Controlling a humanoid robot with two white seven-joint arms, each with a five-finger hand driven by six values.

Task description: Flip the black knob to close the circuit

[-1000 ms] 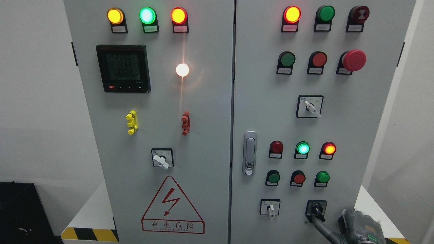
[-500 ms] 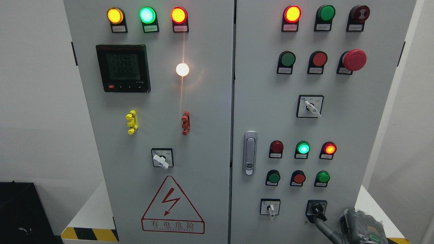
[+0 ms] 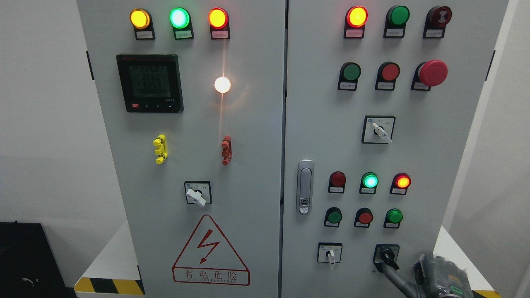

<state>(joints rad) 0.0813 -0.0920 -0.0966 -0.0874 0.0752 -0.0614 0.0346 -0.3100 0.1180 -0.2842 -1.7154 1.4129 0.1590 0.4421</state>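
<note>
Black knob (image 3: 386, 256) sits low on cabinet's right door, w/ right hand (image 3: 439, 277) just beside it, one finger (image 3: 393, 275) reaching to it; grip unclear. Approach step; next needs a twist

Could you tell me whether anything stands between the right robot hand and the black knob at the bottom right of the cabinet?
Nothing visible does. One finger of the right robot hand already reaches up to the black knob, with only bare panel around it. The white selector switch sits off to the left, clear of the path.
</note>
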